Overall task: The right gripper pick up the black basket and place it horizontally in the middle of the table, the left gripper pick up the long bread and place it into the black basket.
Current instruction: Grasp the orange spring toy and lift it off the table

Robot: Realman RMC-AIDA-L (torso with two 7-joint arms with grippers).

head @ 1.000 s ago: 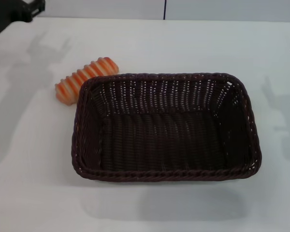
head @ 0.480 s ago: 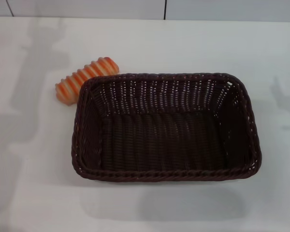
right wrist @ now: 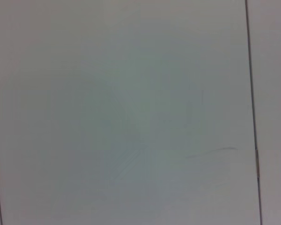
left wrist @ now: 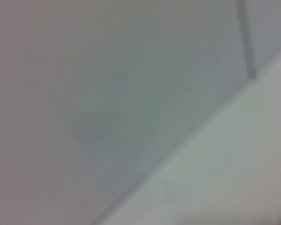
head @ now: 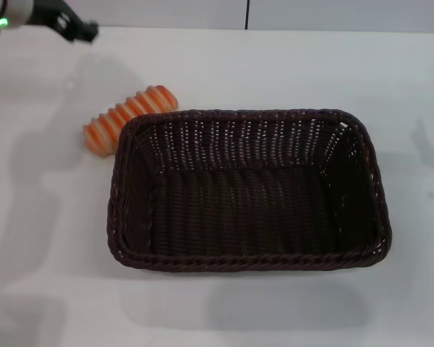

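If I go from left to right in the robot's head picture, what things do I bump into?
left gripper, up in the far corner → long bread → black basket, all over the white table.

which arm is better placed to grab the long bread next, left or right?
Left, likely. The left pincer is in the head view at the table's far left, on the same side as the long bread, which lies outside the black basket against its far-left corner. The right pincer is out of view.
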